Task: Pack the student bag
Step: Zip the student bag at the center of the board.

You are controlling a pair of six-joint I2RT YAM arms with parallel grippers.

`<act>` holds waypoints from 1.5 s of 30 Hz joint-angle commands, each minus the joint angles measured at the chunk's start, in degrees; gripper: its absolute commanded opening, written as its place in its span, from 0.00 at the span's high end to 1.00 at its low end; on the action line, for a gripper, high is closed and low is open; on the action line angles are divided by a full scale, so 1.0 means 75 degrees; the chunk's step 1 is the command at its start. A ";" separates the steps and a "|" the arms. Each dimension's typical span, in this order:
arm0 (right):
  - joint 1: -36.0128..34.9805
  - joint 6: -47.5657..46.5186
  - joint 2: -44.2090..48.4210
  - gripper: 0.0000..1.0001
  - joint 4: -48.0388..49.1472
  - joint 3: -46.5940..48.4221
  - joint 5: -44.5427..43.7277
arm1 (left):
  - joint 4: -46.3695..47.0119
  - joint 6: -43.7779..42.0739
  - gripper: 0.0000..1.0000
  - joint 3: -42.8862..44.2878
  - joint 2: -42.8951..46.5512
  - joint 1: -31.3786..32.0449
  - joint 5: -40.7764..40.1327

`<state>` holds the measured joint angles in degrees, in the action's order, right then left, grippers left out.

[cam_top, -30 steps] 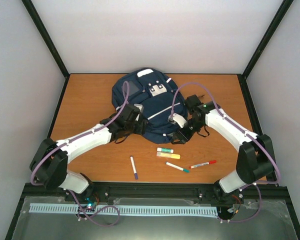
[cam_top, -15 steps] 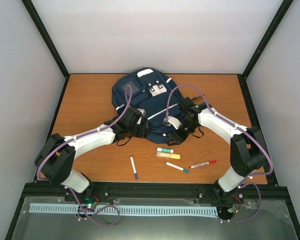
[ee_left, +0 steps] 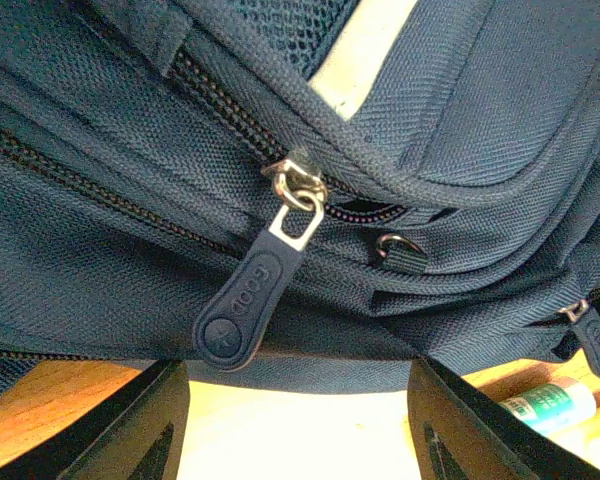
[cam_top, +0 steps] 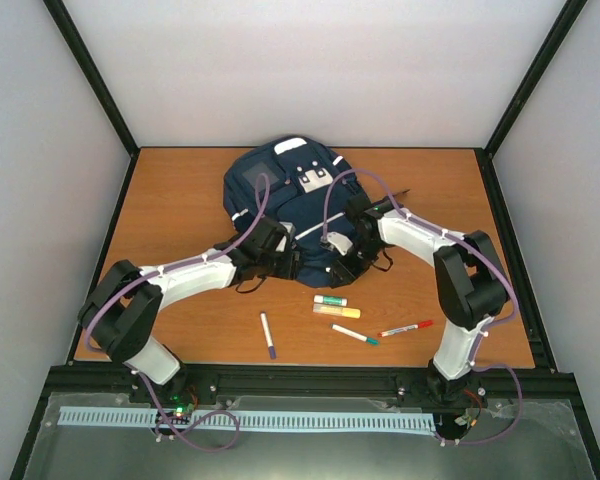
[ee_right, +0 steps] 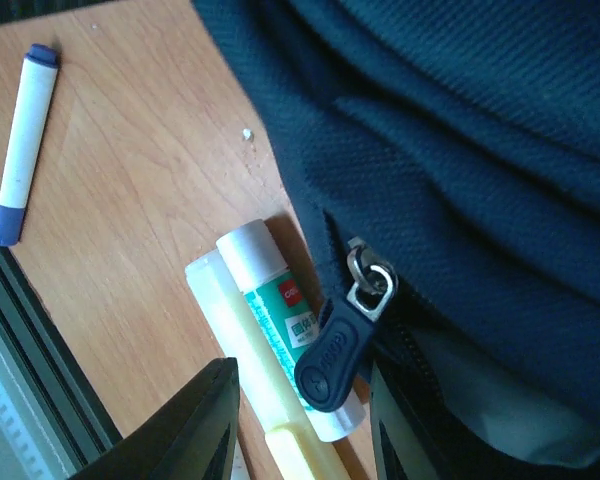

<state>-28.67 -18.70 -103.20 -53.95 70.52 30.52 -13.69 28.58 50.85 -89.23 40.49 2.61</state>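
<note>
The student bag [cam_top: 280, 195] lies on the bench [cam_top: 170, 210], toward its far edge. The left hand [ee_left: 300, 430] sits at the bag's near side, loose and wide, holding nothing; a zip tag [ee_left: 245, 310] hangs just above its gap. The right hand [ee_right: 302, 425] is at the bag's near right corner, fingers apart on both sides of another zip tag [ee_right: 332, 362], not pinching it. Under that tag a glue stick [ee_right: 265, 290] and a yellow highlighter [ee_right: 225, 330] lie touching, just beside the bag. Nearer than the bag lie a purple pen [cam_top: 268, 335], a green-tipped pen [cam_top: 355, 335] and a red pen [cam_top: 405, 328]. Bare wood spreads left and right of the bag.
</note>
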 commanded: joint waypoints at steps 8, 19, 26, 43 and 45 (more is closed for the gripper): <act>-0.0067 0.0420 -0.0581 0.73 0.0459 0.0501 -0.0632 | 0.0472 0.0151 0.38 -0.0039 -0.0250 -0.0032 0.0305; -0.0056 0.0153 0.0238 0.97 0.0261 0.0119 -0.1160 | 0.0735 -0.0198 0.37 -0.0223 0.0235 -0.0034 0.0407; -0.0057 -0.0107 0.0827 0.97 0.0136 0.0019 -0.1162 | 0.1601 0.0046 0.35 -0.0719 0.0923 -0.0008 0.0900; 0.0225 -0.0804 0.1142 0.97 -0.0067 -0.0095 -0.1263 | 0.2580 -0.2933 0.32 -0.1459 0.2095 0.0531 0.0429; 0.0344 -0.0955 0.1220 0.97 -0.0066 -0.0135 -0.1385 | 0.2300 -0.3452 0.32 -0.1206 0.1808 0.0834 0.0064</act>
<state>-28.05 -22.79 -96.68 -53.04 70.06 21.34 3.42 12.86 39.38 -72.58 43.09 6.85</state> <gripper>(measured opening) 0.066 0.685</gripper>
